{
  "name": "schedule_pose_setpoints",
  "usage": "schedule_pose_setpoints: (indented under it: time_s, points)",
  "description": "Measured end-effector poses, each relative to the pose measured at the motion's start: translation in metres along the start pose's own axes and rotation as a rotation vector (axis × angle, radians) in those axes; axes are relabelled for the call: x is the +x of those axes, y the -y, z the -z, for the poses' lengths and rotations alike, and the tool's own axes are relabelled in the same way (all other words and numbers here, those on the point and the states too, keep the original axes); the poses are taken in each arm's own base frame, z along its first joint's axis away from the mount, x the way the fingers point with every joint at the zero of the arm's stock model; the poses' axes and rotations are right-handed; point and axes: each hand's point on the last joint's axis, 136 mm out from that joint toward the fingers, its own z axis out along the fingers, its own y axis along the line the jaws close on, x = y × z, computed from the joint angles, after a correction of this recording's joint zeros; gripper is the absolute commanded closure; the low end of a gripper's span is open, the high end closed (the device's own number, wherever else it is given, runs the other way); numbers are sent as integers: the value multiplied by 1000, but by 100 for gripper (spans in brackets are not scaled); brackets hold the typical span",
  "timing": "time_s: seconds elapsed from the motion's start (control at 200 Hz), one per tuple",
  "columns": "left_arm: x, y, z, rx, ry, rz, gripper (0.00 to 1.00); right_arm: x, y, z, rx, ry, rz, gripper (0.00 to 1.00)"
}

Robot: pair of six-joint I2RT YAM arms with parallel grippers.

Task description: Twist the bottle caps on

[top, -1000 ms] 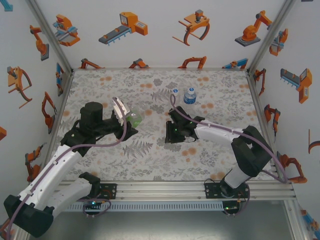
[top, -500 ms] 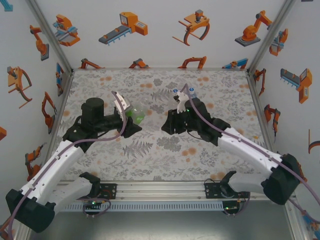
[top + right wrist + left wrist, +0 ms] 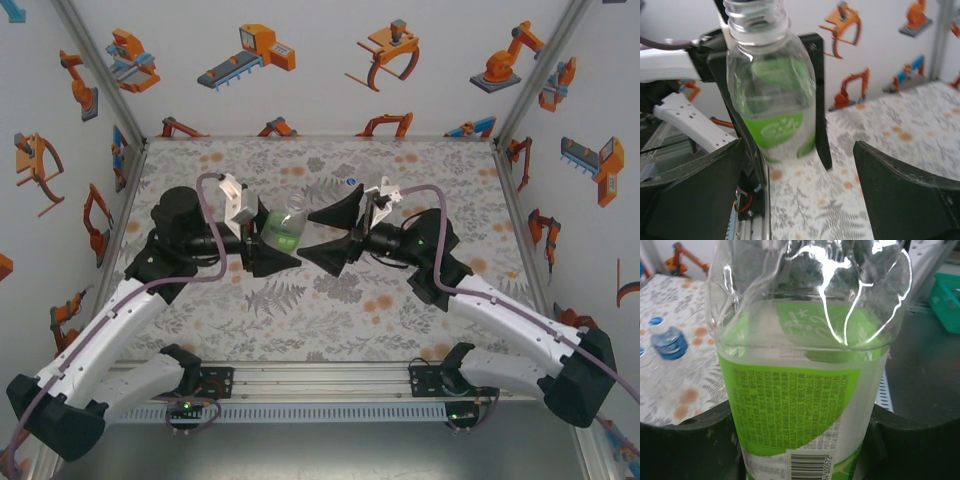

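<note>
**Left gripper** [image 3: 278, 236]. Fingers [image 3: 685, 440] are clamped one on each side of the lower body of the green-labelled bottle [image 3: 285, 224]. The bottle is lifted off the table [image 3: 200, 170], neck uppermost. The thread is bare, with no cap on it.

**Right gripper** [image 3: 322, 232]. Fingers [image 3: 905, 195] are wide apart with nothing between them. The tips face the held bottle, just beside it and not touching.

**Blue-labelled bottle** [image 3: 668, 342]. It stands on the far part of the table, apart from both grippers. A clear bottle with a blue cap [image 3: 655, 321] stands near it.

**Step in hand.** This looks like the green bottle being presented for capping, or possibly a hand-over. No cap has been picked up yet.

**Next move calls for one of two things:**
- The right fingers close squarely on the bottle's body without knocking it askew.
- The right gripper turns away to fetch a cap and brings it level over the open neck.
</note>
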Motion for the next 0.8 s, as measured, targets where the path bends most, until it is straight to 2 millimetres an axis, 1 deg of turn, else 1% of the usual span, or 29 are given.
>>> schedule_pose_setpoints:
  time_s: [0.085,0.135,0.245,0.345,0.406,0.521,0.561,0.591,0.661,0.731,0.756,0.796]
  points:
    - [-6,10,-5,47,10,-9,91,-6,-9,-10,-51,33,22,21]
    - [-10,14,-7,66,17,-16,91,-12,-12,-15,-72,60,36,22]
    - [-17,16,-9,78,32,-27,91,-25,-18,-22,-107,116,62,28]
    - [-20,15,-11,76,43,-27,90,-31,-22,-25,-130,153,71,33]
    - [-19,13,-12,74,44,-24,90,-32,-23,-28,-139,163,70,38]
    - [-19,9,-14,60,45,-15,82,-34,-26,-32,-154,176,67,52]
    - [-20,8,-14,53,49,-17,76,-35,-25,-32,-149,183,68,56]
    - [-20,7,-14,45,50,-17,68,-35,-25,-32,-147,185,70,58]
    - [-21,5,-14,33,53,-19,51,-36,-24,-32,-140,190,70,63]
    - [-22,5,-14,23,53,-19,31,-37,-24,-31,-135,193,72,65]
    - [-22,4,-14,8,54,-22,27,-37,-24,-30,-131,196,75,65]
    - [-22,1,-12,-18,53,-21,22,-38,-25,-28,-122,199,80,66]
